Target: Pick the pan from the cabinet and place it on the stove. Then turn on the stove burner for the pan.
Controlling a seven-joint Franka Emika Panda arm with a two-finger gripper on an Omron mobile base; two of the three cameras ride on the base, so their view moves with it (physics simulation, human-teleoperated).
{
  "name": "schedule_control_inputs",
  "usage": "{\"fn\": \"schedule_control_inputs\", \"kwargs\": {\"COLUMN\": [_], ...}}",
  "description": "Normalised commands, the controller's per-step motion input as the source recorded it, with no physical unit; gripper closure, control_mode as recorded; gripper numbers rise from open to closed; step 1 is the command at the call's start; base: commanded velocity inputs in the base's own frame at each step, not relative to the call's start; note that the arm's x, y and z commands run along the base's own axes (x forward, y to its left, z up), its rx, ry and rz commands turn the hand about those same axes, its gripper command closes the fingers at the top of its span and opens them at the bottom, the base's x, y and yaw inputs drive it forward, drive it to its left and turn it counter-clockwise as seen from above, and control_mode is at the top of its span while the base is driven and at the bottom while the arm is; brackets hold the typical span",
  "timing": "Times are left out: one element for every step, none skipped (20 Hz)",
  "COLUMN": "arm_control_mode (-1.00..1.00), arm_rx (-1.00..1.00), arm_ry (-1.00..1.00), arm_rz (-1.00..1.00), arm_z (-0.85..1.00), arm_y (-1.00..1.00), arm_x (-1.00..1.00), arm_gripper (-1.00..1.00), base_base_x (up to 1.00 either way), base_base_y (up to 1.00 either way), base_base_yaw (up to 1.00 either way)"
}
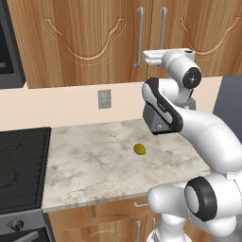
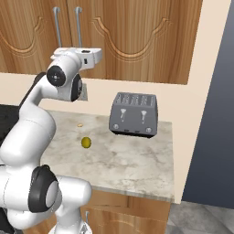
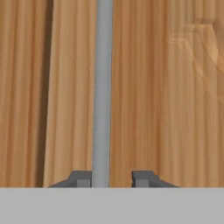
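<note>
grey four-slot toaster (image 2: 133, 114) on marble counter (image 1: 94, 165), small olive-green fruit (image 1: 139, 149), wall outlet (image 1: 104, 99)

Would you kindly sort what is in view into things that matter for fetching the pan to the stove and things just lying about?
Belongs to the job:
cabinet
cabinet door handle
stove
pincer

Just lying about:
toaster
small green fruit
pale crumb
wall outlet

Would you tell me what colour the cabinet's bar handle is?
Silver-grey; the bar handle shows best in the hand view, against the warm-brown cabinet door.
</note>
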Motion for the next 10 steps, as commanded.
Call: {"fn": "schedule_control_inputs", "kwargs": {"arm_control_mode": [-1.00,-1.00,-1.00,-1.00,-1.00,-1.00,-1.00,-1.00,-1.00,-1.00], "arm_rx": [0.00,0.00,0.00,0.00,0.00,0.00,0.00,0.00,0.00,0.00], "arm_ry": [0.00,0.00,0.00,0.00,0.00,0.00,0.00,0.00,0.00,0.00], "arm_rz": [0.00,0.00,0.01,0.03,0.04,0.04,0.04,0.05,0.06,0.08], "arm_z": [-0.10,-0.09,-0.11,-0.16,-0.18,-0.20,-0.15,-0.12,-0.11,-0.11], "arm_y": [0.01,0.00,0.00,0.00,0.00,0.00,-0.01,-0.02,-0.01,-0.05], "arm_x": [0.00,0.00,0.00,-0.01,-0.02,-0.02,-0.06,-0.10,-0.14,-0.17], "arm_gripper": [1.00,1.00,1.00,1.00,1.00,1.00,1.00,1.00,1.00,1.00], "base_base_x": [0.00,0.00,0.00,0.00,0.00,0.00,0.00,0.00,0.00,0.00], "base_base_y": [0.00,0.00,0.00,0.00,0.00,0.00,0.00,0.00,0.00,0.00], "base_base_yaw": [0.00,0.00,0.00,0.00,0.00,0.00,0.00,0.00,0.00,0.00]}}
